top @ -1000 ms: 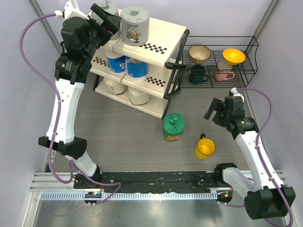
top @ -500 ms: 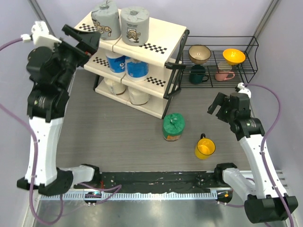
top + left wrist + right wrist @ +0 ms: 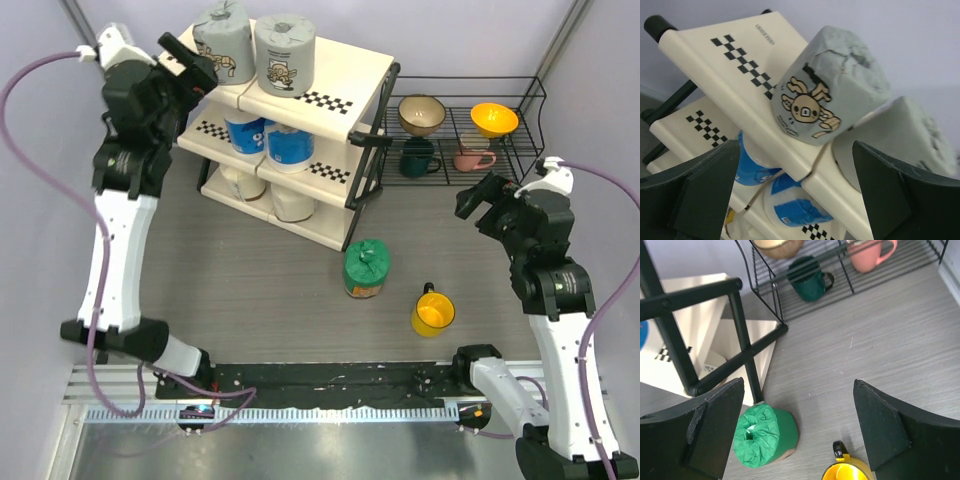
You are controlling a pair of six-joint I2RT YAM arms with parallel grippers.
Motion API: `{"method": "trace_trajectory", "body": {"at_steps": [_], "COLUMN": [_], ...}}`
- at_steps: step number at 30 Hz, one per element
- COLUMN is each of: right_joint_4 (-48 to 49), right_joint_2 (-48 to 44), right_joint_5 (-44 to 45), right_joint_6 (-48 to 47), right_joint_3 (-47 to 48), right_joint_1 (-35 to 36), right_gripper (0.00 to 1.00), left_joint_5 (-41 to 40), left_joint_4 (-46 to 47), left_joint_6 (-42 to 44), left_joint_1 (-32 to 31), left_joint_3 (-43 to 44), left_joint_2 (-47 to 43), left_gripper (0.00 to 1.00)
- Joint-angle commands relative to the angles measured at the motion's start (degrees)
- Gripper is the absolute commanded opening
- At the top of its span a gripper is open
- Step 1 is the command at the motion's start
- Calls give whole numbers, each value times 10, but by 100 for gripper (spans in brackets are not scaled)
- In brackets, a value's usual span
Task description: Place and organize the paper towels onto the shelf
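The left pincer (image 3: 192, 60) is spread wide and holds nothing. It hangs near the far left corner of the table (image 3: 260, 290), just beside the left end of the top tier of the shelf (image 3: 340, 75). In the left wrist view its jaws frame a grey roll (image 3: 830, 95), apart from it.

The right pincer (image 3: 478, 205) is also spread wide and empty. It is raised near the right edge of the table, in front of the black wire rack (image 3: 520, 140) of cups and bowls.

The shelf stands toward the far left of the table and carries six rolls:
- Top tier: the grey roll (image 3: 224, 42) beside a second grey roll (image 3: 285, 52), both upright.
- Middle tier: two blue-and-white rolls (image 3: 243, 133) (image 3: 290, 147), side by side.
- Bottom tier: two cream rolls (image 3: 240, 182) (image 3: 293, 203), side by side.

The green roll (image 3: 366, 268) stands upright on the table with its twisted top up. It is near the middle, just off the shelf's near right corner, and touches neither pincer. A yellow mug (image 3: 433, 313) stands near it, toward the right and the near edge. The right wrist view shows the green roll (image 3: 762, 437) and the mug (image 3: 845, 471) below that pincer's open jaws.
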Motion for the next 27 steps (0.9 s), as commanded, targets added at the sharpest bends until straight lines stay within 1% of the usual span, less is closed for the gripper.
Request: {"method": "trace_trajectory", "body": {"at_steps": [1,8,16,21,27], "right_joint_4": [17,10,11,14,15], "right_joint_2": [-29,-32,-26,-21,-17], "right_joint_5": [10,13,16,16,22], "right_joint_6": [-33,-52,-41,-41,-44], "right_joint_3": [24,28,18,14,15], "right_joint_1": [0,0,0,1,1], "right_gripper": [96,96,96,96,96], "left_joint_5": [-48,-108,-116,-111,-101], "left_joint_4": [-22,4,20,12,22], "left_joint_6": [23,16,8,11,13], "left_joint_1": [13,30,63,76,77], "left_joint_3": [53,52,62,107,135], "left_joint_2": [53,73,100,142,177], "left_gripper": [100,100,100,100,100]}}
